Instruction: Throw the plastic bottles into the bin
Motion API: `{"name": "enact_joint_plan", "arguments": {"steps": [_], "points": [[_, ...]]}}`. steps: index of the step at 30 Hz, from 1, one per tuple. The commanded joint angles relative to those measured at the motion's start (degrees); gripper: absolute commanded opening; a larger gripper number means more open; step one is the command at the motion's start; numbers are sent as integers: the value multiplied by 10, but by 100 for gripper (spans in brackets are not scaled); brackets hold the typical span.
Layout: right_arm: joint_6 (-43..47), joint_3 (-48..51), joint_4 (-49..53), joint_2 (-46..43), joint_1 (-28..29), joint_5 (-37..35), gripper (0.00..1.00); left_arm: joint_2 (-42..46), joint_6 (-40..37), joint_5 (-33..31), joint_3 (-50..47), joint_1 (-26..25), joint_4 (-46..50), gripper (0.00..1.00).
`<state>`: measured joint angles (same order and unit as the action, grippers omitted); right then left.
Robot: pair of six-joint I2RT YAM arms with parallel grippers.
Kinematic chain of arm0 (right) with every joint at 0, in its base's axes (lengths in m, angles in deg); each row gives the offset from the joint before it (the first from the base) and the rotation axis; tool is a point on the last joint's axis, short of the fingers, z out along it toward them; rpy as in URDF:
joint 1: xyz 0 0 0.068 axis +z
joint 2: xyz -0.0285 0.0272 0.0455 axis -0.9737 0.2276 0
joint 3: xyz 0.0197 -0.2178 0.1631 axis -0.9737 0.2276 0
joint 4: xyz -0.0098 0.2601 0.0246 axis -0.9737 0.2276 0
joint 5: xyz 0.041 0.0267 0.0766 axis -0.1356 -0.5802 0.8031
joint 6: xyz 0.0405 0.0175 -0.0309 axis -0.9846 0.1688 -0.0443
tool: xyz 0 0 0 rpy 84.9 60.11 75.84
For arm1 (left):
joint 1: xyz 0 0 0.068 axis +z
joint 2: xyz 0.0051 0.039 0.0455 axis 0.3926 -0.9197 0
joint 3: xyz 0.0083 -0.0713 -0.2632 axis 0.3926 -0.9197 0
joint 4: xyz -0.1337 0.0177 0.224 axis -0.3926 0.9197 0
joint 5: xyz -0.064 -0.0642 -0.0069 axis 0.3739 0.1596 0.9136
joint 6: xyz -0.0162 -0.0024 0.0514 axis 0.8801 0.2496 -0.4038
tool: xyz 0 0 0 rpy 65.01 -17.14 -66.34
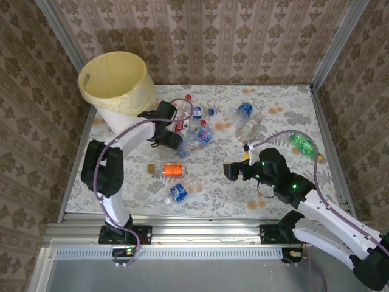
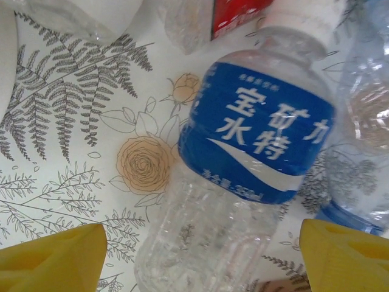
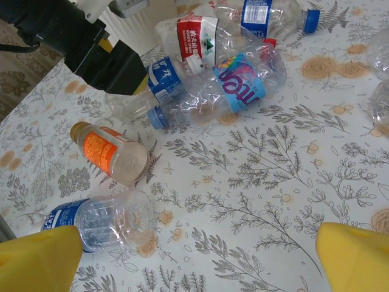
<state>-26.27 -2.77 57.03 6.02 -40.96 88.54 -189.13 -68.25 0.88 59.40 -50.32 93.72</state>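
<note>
My left pincer stood spread astride the blue-labelled bottle at centre frame, not yet pinching, and I judged it best to squeeze the ribbed body squarely, clear of the neighbouring bottle, before carrying it to the bin at upper left

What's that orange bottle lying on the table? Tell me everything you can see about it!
The orange bottle is a small clear plastic bottle with a bright orange label round its middle and a brownish-gold cap. It looks empty. It lies on its side on the flowery tablecloth, its clear base toward the right wrist camera. Nothing grips it, and it seems to lie just apart from the blue-labelled bottle nearby.
</note>
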Motion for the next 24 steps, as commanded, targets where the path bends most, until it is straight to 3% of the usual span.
{"name": "enact_joint_plan", "arguments": {"steps": [1,24], "points": [[-7,10,10,-10,-2,-15,100,-7,-9,17,15,7,2,81],[-10,12,15,-18,-2,-16,100,-58,11,76,-2,7,-30,77]]}}
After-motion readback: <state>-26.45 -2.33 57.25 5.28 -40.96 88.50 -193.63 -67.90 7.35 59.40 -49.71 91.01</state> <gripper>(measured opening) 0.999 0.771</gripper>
